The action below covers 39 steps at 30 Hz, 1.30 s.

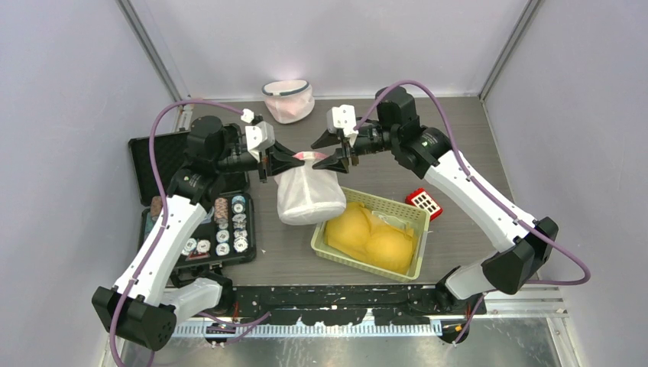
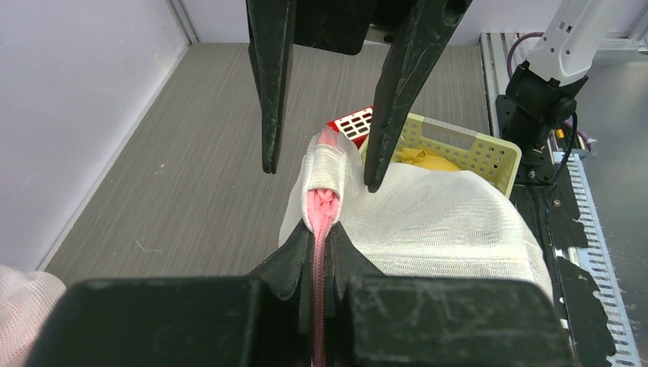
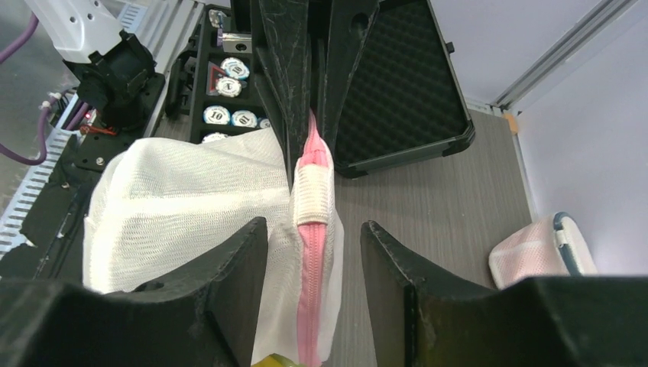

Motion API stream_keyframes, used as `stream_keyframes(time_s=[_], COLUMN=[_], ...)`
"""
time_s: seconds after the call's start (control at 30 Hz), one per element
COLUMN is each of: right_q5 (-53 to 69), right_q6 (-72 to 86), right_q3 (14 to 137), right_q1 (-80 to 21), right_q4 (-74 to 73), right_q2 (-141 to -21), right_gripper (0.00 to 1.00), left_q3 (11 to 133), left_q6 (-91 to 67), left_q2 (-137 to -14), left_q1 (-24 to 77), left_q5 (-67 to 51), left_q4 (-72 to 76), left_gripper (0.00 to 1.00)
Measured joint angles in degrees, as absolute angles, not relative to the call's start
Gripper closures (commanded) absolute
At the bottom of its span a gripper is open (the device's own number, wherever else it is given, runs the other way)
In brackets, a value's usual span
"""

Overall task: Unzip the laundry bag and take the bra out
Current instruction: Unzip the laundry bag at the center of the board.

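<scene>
Left gripper (image 2: 321, 243): nearest item in the left wrist view, jaws clamped flat on the pink zipper (image 2: 319, 222) of the laundry bag (image 2: 435, 222), by which the bag is hung above the table (image 1: 283, 252). Right gripper (image 3: 313, 228): jaws set about half wide, one to each side of the zipper's other end, nothing gripped and no contact seen. Zipper: teeth appear closed along the visible run; the pull is judged to be tucked under the white elastic tab (image 3: 315, 195). Step in hand: unzipping, not yet begun. Next move, as judged: the pull is to be pinched at the tab and drawn along the zipper while the opposite end is held taut. Containers: laundry bag, white mesh, contents not made out through the cloth, so whether a bra lies inside cannot be told; yellow-green basket (image 1: 365, 261), just beside the bag, a yellow bra (image 1: 372, 235) laid in it; second mesh bag (image 1: 288, 100), at the far edge, pinkish contents; black case (image 1: 157, 157), lid open, poker chips (image 1: 229, 225) racked inside.
</scene>
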State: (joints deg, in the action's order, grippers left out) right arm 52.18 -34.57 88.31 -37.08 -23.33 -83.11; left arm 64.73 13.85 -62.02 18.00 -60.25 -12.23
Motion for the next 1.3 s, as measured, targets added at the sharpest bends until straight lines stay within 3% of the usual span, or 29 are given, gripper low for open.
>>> stream_keyframes(time_s=[0.17,0.23,0.33,0.47,0.83,0.97,1.0,1.13,1.17,1.2,1.27,1.3], right_q5=[52.1,52.2,52.2,51.6,50.3,50.7,50.9,51.4,51.6,51.7,51.8,51.8], right_q6=[-33.7,-33.1,-32.6,-32.5,-32.6,-32.6,-32.6,-32.5,-32.5,-32.5,-32.2,-31.7], right_q3=[87.8,87.8,87.8,87.8,86.2,86.2,86.2,86.3,86.2,86.3,86.2,86.3], right_q1=[-37.2,-37.3,-37.3,-37.4,-37.4,-37.4,-37.4,-37.4,-37.4,-37.4,-37.4,-37.4], right_q4=[-22.3,-21.6,-21.3,-21.4,-21.4,-21.5,-21.5,-21.5,-21.5,-21.5,-21.5,-21.5], right_q2=[-83.2,-83.2,-83.2,-83.2,-83.2,-83.2,-83.2,-83.2,-83.2,-83.1,-83.1,-83.2], right_gripper=[0.68,0.83,0.99,0.99,0.99,1.0,0.99,1.0,0.97,0.88,0.54,0.46], left_q3=[64.7,64.7,64.9,66.3,66.5,66.6,66.6,66.6,66.6,66.6,66.6,66.6], left_q6=[13.3,13.3,13.7,14.4,12.6,13.8,14.1,15.4,15.7,15.6,16.0,16.0], left_q2=[-62.0,-62.0,-62.0,-61.9,-57.6,-58.8,-59.2,-60.0,-60.0,-60.0,-60.0,-60.0], left_q1=[18.0,18.0,18.0,18.0,18.0,18.0,18.0,18.0,18.0,18.0,18.0,18.0], left_q5=[-60.3,-60.3,-60.2,-58.8,-51.9,-51.0,-51.1,-51.5,-51.7,-51.8,-52.4,-52.6], left_q4=[-11.7,-11.6,-12.0,-13.7,-18.3,-20.3,-20.7,-22.0,-22.2,-22.2,-22.2,-22.1], left_gripper=[0.98,0.81,0.68,0.62,0.62,0.51,0.53,0.81,0.9,0.99,1.0,1.0])
